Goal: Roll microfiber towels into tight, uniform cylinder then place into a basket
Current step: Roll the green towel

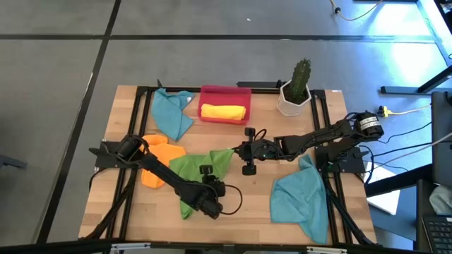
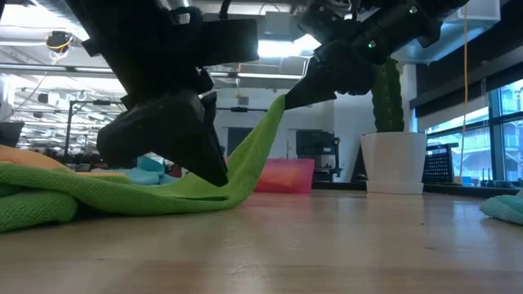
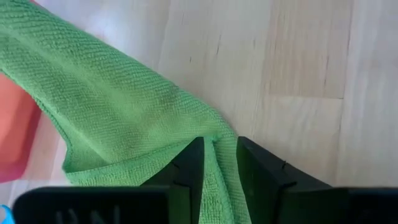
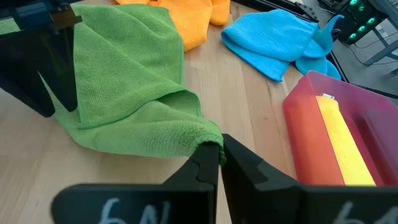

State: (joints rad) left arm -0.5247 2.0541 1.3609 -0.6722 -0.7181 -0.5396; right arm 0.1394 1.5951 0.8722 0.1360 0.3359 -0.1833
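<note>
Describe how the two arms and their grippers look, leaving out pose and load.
Both arms are black and built of jointed links. The left gripper and right gripper end in two flat, wedge-shaped dark fingers. A black cable loops beside the left wrist. The right arm's base joint has a silvery ring.

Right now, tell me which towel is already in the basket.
The rolled yellow towel, lying inside the red basket; the green, orange and teal ones lie unrolled on the table.

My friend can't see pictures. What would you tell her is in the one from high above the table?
Two robot arms work on a green towel on a wooden table, the left gripper near its front edge and the right gripper pinching its far corner. A red basket behind holds a rolled yellow towel.
</note>
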